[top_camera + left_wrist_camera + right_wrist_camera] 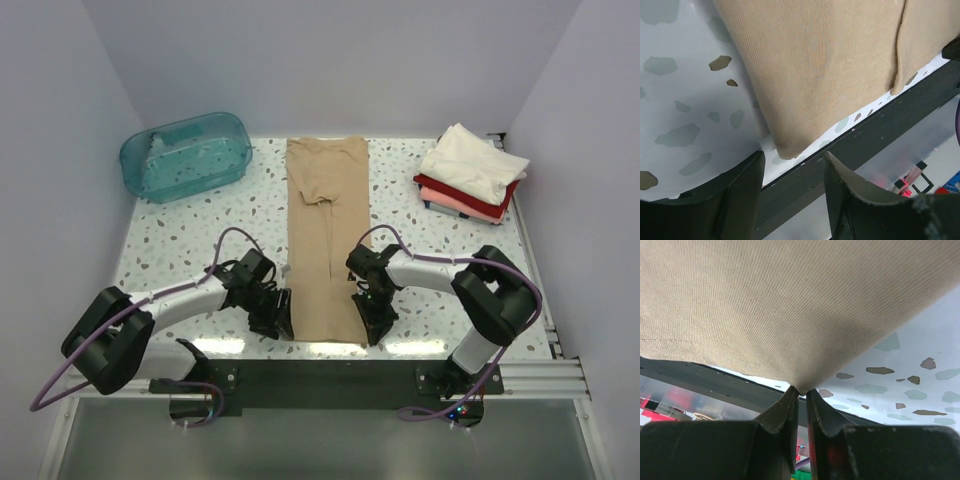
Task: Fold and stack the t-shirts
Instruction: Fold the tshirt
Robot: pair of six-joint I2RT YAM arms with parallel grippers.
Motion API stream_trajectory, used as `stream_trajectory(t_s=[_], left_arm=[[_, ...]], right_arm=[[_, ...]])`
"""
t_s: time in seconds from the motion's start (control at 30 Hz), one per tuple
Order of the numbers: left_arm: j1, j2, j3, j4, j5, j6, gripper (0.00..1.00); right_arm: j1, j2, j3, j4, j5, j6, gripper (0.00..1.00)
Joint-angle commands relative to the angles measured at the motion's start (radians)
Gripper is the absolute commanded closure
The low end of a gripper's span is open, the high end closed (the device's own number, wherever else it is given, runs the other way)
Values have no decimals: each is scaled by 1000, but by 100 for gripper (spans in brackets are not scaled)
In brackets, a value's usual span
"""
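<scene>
2 near corners of the tan t-shirt [326,250], laid as a long strip down the worktop [180,235], are needed: 1 is pinched in the right tool [802,390], the other should be taken squarely by the left tool [794,157], held wide just beside it, before any lift.

A plain tan cotton t-shirt [325,240], a white tabletop [170,250] flecked grey-green and brown, a translucent teal plastic tub [185,155], and folded cotton shirts: cream-white folded shirt [470,160], red folded shirt [505,197], pink folded shirt [455,203].
</scene>
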Motion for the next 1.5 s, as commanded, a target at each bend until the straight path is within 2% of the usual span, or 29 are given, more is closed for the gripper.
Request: stream_trajectory(t_s=[0.0, 0.03, 0.17, 0.33, 0.43, 0.53, 0.97, 1.2, 1.47], left_arm=[[-14, 43, -14, 35, -63, 9, 46], [-15, 54, -16, 33, -74, 9, 47], [-16, 75, -11, 22, -95, 6, 65], [-19, 85, 0, 10, -117, 7, 78], [-19, 88, 6, 16, -111, 16, 91], [-20, 80, 22, 15, -106, 32, 98], [-25, -20, 217, -107, -158, 56, 100], [-23, 57, 368, -169, -218, 104, 100], [24, 187, 510, -194, -289, 170, 100]], right_arm=[[1, -14, -3, 44, 19, -18, 86], [1, -13, -1, 42, 19, -20, 86], [1, -12, 4, 38, 19, -20, 87], [1, -20, 10, 25, 23, -16, 91], [2, -26, 16, 13, 28, -15, 95], [1, -34, 33, -7, 31, -13, 100], [-1, -80, 236, -240, 123, 37, 100], [-39, -37, 378, -333, 212, 45, 100], [-167, 67, 505, -321, 212, 0, 100]])
